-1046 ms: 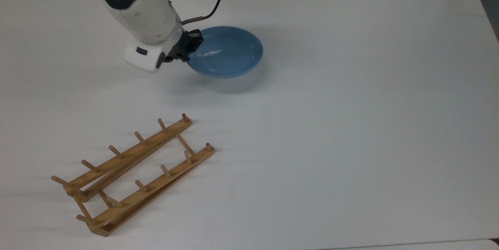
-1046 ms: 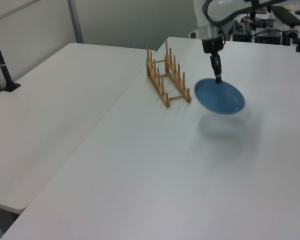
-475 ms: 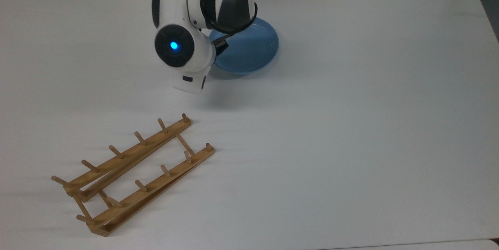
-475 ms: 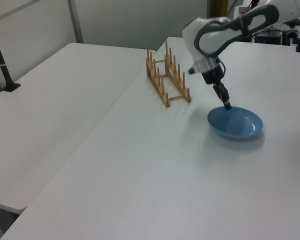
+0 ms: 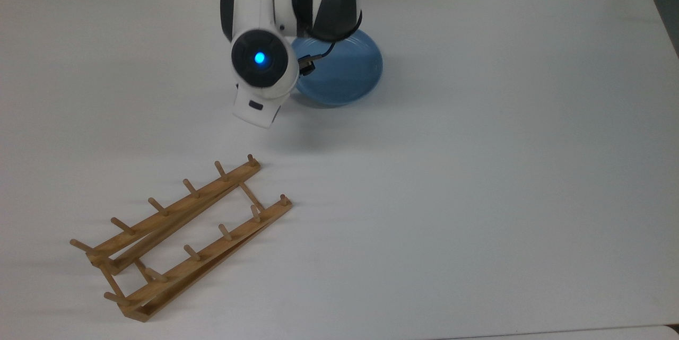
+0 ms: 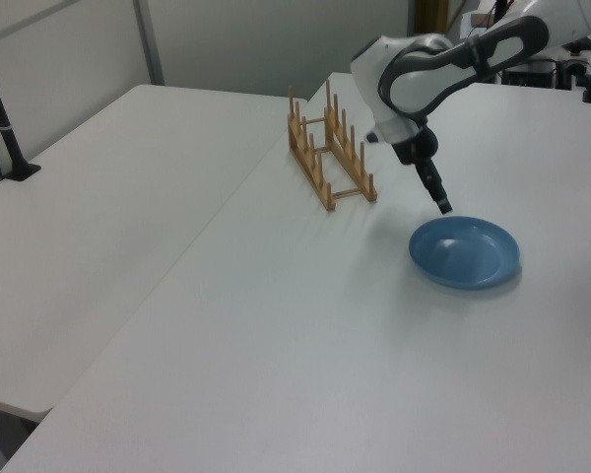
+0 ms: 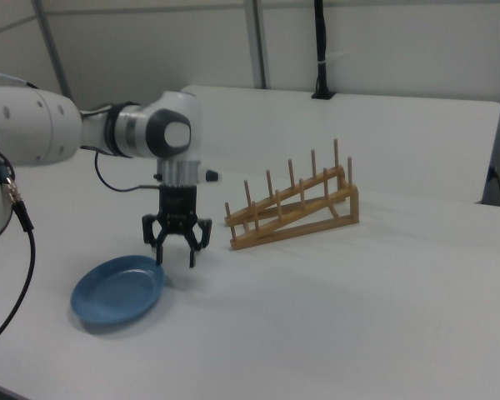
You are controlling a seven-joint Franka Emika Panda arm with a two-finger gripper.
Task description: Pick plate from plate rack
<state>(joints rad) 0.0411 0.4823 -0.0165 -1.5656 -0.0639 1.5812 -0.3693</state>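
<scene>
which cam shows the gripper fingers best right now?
Right view: the gripper faces the camera, fingers spread open above the plate's rim. Left view shows it edge-on as one dark tip. In the top view the arm covers most of it.

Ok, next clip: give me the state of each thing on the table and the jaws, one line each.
plate: lying flat on the table, free of the rack, not held.
plate rack: standing on the table, no plate in any slot.
gripper: jaws open, holding nothing, just above the plate's rim.
table: bears the plate and the rack, set apart.

plate [image 6: 464,252] flat on table [image 6: 276,345] (rack [image 6: 329,161] well apart).
</scene>
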